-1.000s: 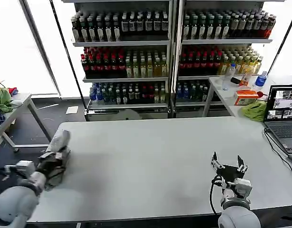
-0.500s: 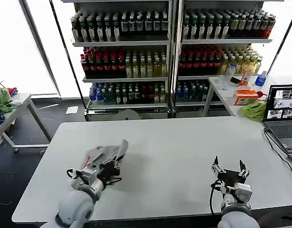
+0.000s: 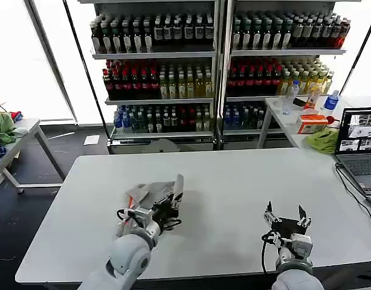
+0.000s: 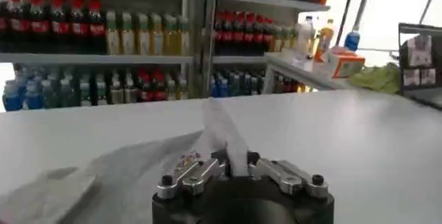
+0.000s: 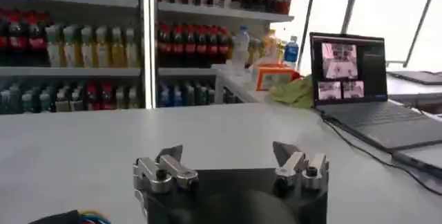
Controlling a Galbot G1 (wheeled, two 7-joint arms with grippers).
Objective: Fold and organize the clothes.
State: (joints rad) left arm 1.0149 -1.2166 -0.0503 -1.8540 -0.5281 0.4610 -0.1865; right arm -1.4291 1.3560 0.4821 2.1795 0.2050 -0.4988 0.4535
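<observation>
A crumpled grey shirt (image 3: 150, 194) is bunched in my left gripper (image 3: 168, 204) just over the white table (image 3: 234, 181), left of centre. In the left wrist view the left gripper (image 4: 231, 167) is shut on a fold of this shirt (image 4: 219, 127), which sticks up between the fingers. The rest trails back onto the table, with a small multicoloured print (image 4: 188, 157) beside the jaws. My right gripper (image 3: 286, 211) hovers near the table's front right and is open. The right wrist view shows the right gripper (image 5: 228, 153) with nothing between its fingers.
An open laptop (image 3: 359, 145) with its cable sits at the table's right edge. A lime-green cloth (image 3: 323, 140) lies on the side table behind it. Shelves of bottles (image 3: 216, 60) stand behind. Another small table (image 3: 19, 128) holding cloth is far left.
My left gripper has carried the shirt from the table's left edge rightward to left of centre. The right gripper has shifted slightly down and left, still open.
</observation>
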